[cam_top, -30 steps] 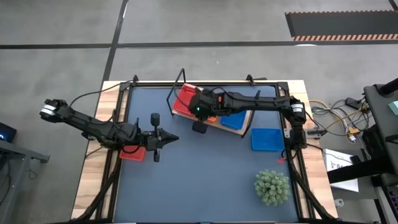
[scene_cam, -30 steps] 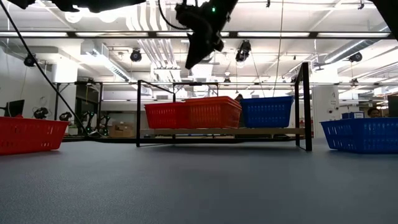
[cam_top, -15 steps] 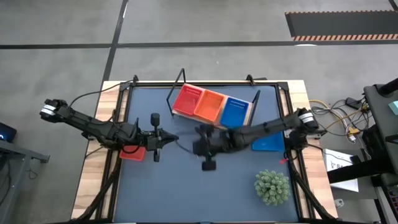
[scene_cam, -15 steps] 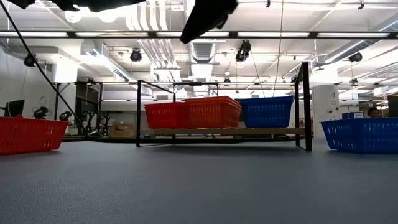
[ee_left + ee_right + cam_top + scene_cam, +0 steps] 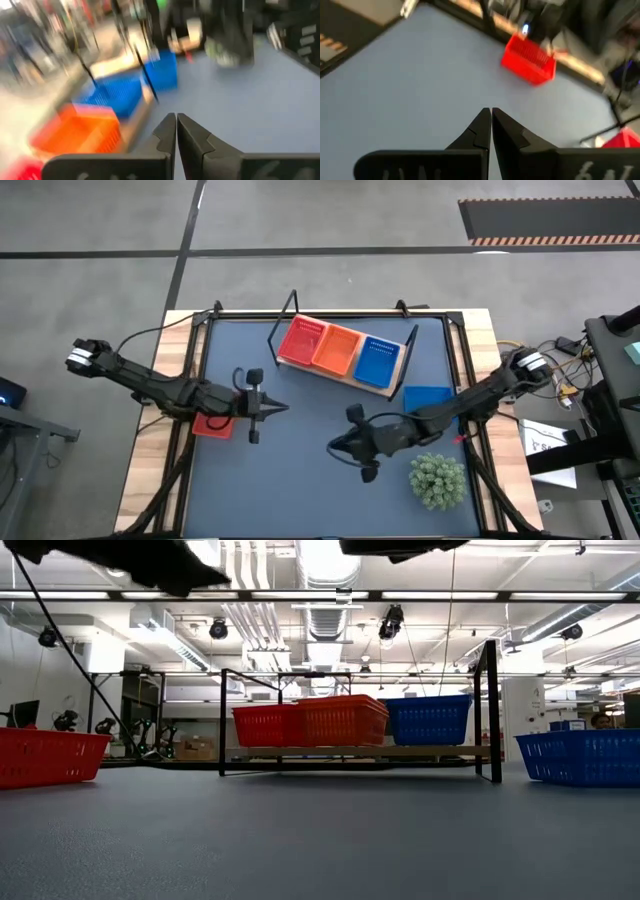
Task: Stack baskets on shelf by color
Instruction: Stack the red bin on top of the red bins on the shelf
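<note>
The wooden shelf stands at the table's far middle and carries a red basket, an orange basket and a blue basket side by side. In the low view the red, orange and blue baskets rest on the board. A loose red basket lies on the table at the left, under my left arm. A loose blue basket lies at the right. My left gripper hovers shut at centre-left, its fingers closed in its wrist view. My right gripper hovers shut at centre-near, closed in its wrist view.
A green spiky plant stands near the table's near right corner, close to my right arm. The dark-blue tabletop is ringed by a black frame and wooden edges. Cables and equipment lie beyond the right edge.
My right gripper has drawn back from above the shelf, moving toward the table's near edge and a little right, and now hovers over the table's middle. The three baskets on the shelf have stayed in place.
</note>
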`<state>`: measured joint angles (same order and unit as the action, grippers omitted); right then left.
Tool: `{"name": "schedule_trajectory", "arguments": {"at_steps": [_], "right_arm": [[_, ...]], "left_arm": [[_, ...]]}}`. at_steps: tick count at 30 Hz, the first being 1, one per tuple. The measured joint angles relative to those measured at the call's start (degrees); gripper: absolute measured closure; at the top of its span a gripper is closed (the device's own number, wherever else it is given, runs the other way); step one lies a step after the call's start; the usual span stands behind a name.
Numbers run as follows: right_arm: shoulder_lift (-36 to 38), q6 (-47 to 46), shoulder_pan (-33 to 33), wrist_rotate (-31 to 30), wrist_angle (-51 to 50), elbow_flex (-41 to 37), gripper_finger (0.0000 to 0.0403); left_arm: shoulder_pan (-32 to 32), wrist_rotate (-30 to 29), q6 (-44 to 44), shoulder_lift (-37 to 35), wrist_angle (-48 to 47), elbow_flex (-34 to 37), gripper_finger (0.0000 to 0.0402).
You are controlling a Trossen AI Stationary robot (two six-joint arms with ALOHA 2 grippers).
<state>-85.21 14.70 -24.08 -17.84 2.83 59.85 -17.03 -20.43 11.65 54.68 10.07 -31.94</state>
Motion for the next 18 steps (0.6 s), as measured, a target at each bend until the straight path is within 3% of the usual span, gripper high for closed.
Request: {"name": "schedule_trajectory", "arguments": {"at_steps": [4, 10, 16, 18], "right_arm": [[4.77, 4.89, 0.20, 1.93, 11.40, -9.05, 0.0394], [12.86, 7.36, 4.39, 9.22, 21.99, -18.33, 0.0394], [17.70, 7.40, 6.56, 11.84, 24.41, -22.27, 0.0394], [18.43, 7.58, 6.61, 11.84, 24.24, -22.95, 0.0394]], "left_arm": [[-0.88, 0.05, -13.77, 1.44, -10.30, -1.49, 0.0402], [-4.47, 1.85, -32.00, 4.51, -37.55, -9.40, 0.0402], [-8.82, 14.36, -51.37, 11.26, -67.25, -20.58, 0.0402], [-10.22, 18.22, -53.52, 14.25, -75.65, -23.91, 0.0402]]}}
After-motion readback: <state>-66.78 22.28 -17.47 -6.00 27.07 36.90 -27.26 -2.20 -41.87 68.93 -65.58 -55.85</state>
